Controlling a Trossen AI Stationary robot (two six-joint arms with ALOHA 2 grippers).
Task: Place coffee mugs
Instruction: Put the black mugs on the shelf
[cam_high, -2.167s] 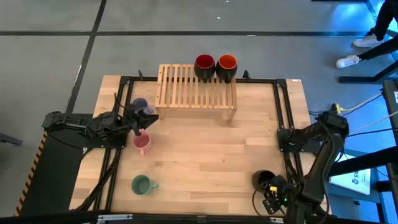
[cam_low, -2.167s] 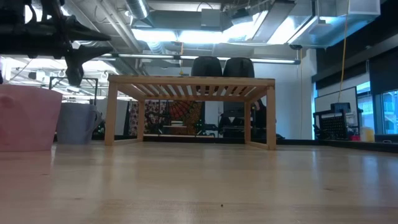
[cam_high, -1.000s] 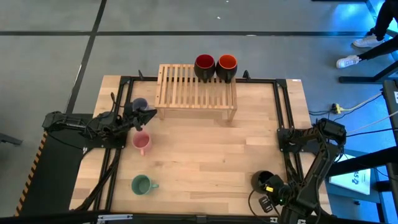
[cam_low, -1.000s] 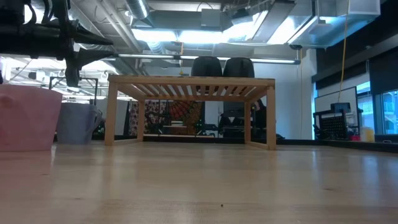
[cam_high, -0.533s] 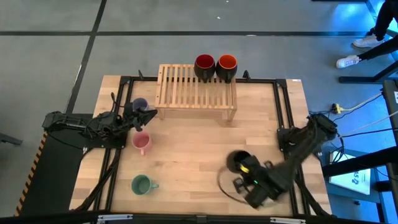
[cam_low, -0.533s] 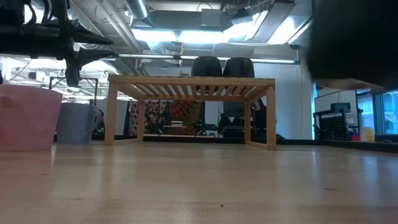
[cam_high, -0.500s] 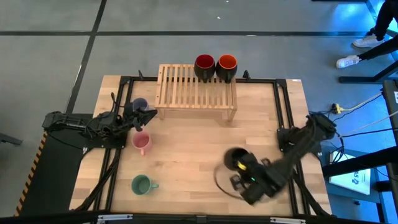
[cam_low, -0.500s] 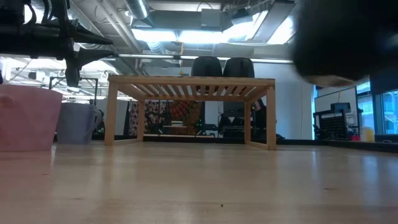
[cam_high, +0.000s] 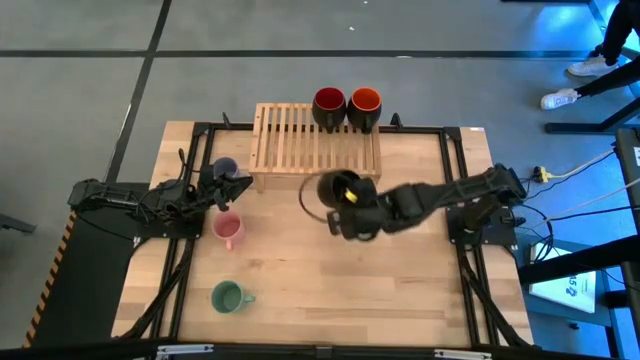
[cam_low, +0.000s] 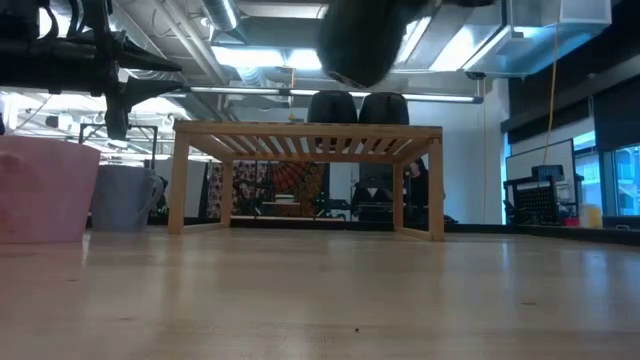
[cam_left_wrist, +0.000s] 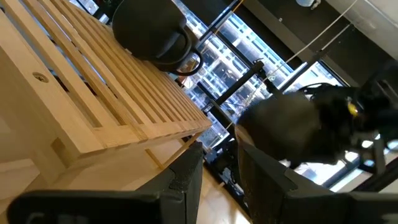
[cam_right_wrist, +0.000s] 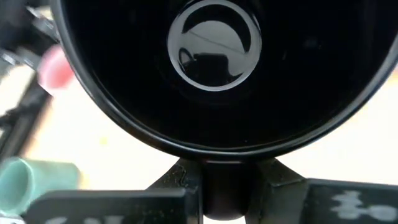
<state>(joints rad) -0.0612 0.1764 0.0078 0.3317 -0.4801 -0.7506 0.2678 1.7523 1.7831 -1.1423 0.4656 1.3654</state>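
My right gripper (cam_high: 352, 207) is shut on the all-black mug (cam_high: 338, 189), in the air just in front of the slatted wooden rack (cam_high: 300, 150). In the low view this mug (cam_low: 362, 40) hangs above the rack's top. Two dark mugs, one red inside (cam_high: 329, 104) and one orange-red inside (cam_high: 364, 103), stand at the rack's far right end. The lavender (cam_high: 224, 167), pink (cam_high: 228, 230) and green (cam_high: 228, 296) mugs stand on the table at the left. My left gripper (cam_left_wrist: 219, 180) is open with nothing between its fingers, beside the lavender mug. My right gripper pinches the black mug's handle (cam_right_wrist: 222, 194) between its two fingers (cam_right_wrist: 180, 183). The arm reaches in from the table's right side. The mug is lifted clear of table and rack, and its open mouth (cam_right_wrist: 214, 37) faces back toward the wrist.
Black frame rails (cam_high: 450, 160) run along the table's left, far and right sides. The rack (cam_low: 305, 135) stands on legs with open room beneath it. Bare tabletop (cam_high: 330, 290) lies in the middle and near part.
My right gripper has carried the black mug from the table's near right corner toward the far edge and the left, up to the front of the rack. The mug has risen high above the table. The grip has gone from open to shut.
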